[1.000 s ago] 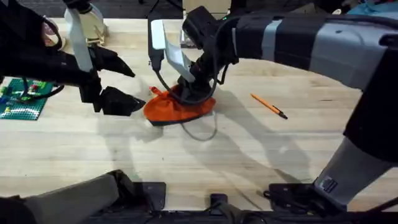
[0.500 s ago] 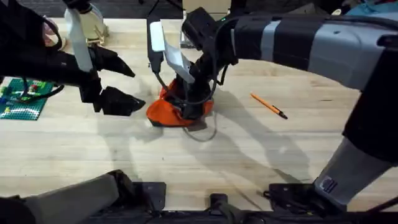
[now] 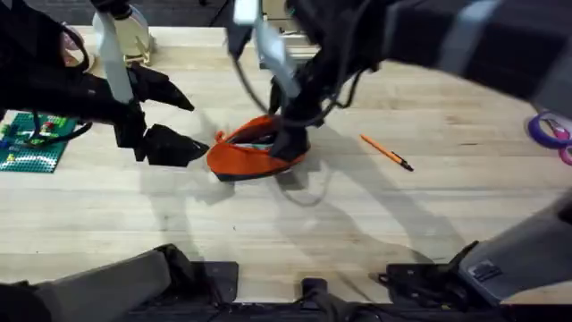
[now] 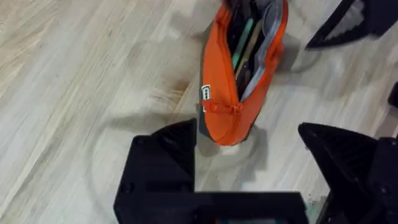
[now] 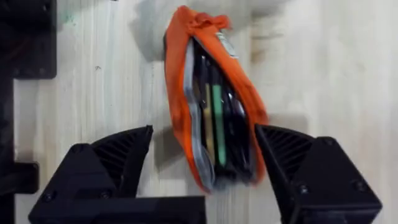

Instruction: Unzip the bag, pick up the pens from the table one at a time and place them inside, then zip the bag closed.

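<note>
The orange bag [image 3: 253,150] lies mid-table with its zipper open; several pens, one of them green, show inside it [image 4: 242,56] [image 5: 211,106]. One orange pen [image 3: 386,151] lies on the table [image 3: 375,224] to the bag's right. My left gripper [image 3: 198,127] is open just left of the bag, its fingers [image 4: 165,162] pointing toward the bag's near end without touching it. Above the bag's right end hovers my right gripper [image 3: 290,134], open, with both fingers [image 5: 118,155] clear of the fabric.
A green brick baseplate [image 3: 31,143] sits at the left edge, and a pale container [image 3: 130,31] stands at the back left. A purple tape roll [image 3: 545,130] is at the far right. Bare wood stretches in front of the bag.
My right gripper has let go of the bag and risen toward the camera. The bag has settled flatter with its mouth gaping. The left arm and the loose pen have not moved.
</note>
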{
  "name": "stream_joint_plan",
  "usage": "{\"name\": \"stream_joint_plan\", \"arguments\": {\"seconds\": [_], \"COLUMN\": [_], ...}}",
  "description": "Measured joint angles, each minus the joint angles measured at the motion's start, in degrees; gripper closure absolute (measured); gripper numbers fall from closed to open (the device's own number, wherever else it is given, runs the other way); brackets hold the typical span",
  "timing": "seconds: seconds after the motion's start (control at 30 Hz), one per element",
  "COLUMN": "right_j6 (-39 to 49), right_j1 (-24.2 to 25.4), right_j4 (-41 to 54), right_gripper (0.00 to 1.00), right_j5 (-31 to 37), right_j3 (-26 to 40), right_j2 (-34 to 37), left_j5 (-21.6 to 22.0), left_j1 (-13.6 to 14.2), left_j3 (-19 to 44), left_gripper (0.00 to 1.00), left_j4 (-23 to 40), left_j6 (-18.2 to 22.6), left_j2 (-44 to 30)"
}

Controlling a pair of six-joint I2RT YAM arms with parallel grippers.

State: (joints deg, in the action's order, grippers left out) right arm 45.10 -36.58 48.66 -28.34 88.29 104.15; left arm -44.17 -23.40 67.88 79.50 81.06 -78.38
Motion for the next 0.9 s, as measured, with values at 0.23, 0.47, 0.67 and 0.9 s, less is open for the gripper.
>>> {"name": "stream_joint_plan", "arguments": {"seconds": [0.23, 0.47, 0.67, 0.9], "right_j6": [-4.96, -9.22, -10.46, -11.32], "right_j1": [5.17, 8.05, 8.16, 10.0], "right_j4": [3.01, 6.22, 10.59, 14.04], "right_gripper": [0.004, 0.004, 0.004, 0.004], "right_j5": [0.0, 4.41, 10.98, 15.17], "right_j3": [0.0, 0.0, 0.0, 0.0], "right_j2": [-7.57, -13.6, -20.19, -26.6], "left_j5": [-0.01, -0.01, 0.01, -0.01], "left_j1": [0.0, 0.0, 0.0, 0.0], "left_j3": [0.0, 0.0, 0.0, 0.0], "left_gripper": [0.007, 0.007, 0.007, 0.008], "left_j4": [0.0, 0.0, 0.0, 0.0], "left_j6": [0.0, 0.0, 0.0, 0.0], "left_j2": [-0.01, -0.01, -0.01, -0.01]}}
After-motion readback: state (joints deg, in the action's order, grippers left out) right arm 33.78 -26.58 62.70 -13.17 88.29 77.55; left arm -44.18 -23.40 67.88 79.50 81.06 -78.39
